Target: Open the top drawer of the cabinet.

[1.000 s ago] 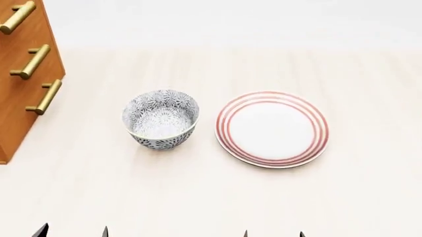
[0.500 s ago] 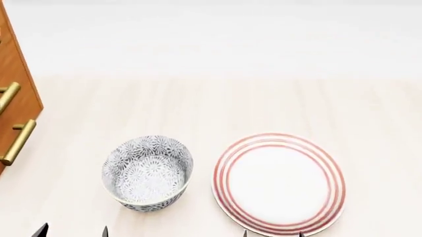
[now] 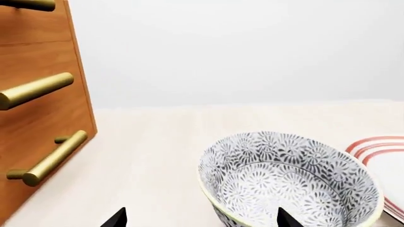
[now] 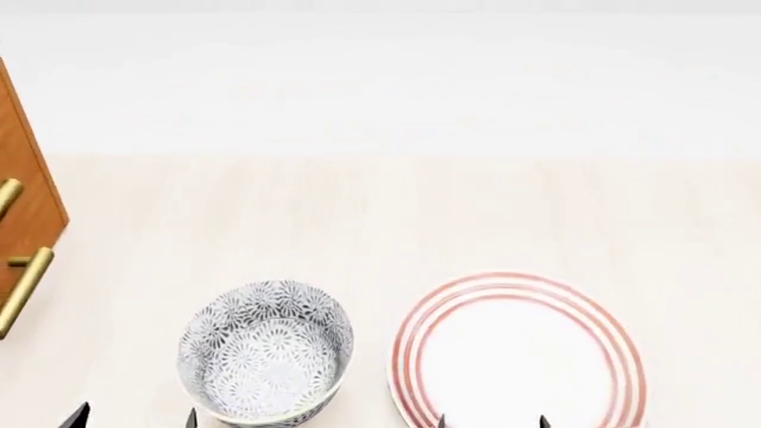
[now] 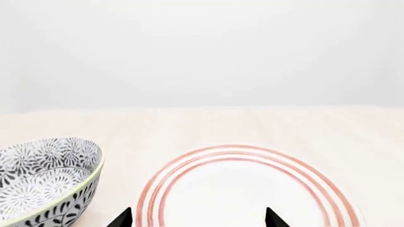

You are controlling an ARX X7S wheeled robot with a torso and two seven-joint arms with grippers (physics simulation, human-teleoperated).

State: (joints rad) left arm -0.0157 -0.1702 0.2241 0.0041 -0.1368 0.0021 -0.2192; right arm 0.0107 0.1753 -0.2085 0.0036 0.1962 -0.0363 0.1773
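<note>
The cabinet point(image 4: 27, 223) stands at nine o'clock on the tabletop point(image 4: 393, 214), its top drawer point(image 3: 28, 21) shut. Both the left claw point(image 4: 132, 417) and right claw point(image 4: 493, 421) are released, empty. The bowl point(image 4: 264, 361) sits beside the plate point(image 4: 518, 352).

You've got a grey floral bowl point(image 4: 264, 363) sitting upright on the pale wood table point(image 4: 476, 205), with a white red-ringed plate point(image 4: 519, 355) just beside it at its 3 o'clock, not touching.
</note>
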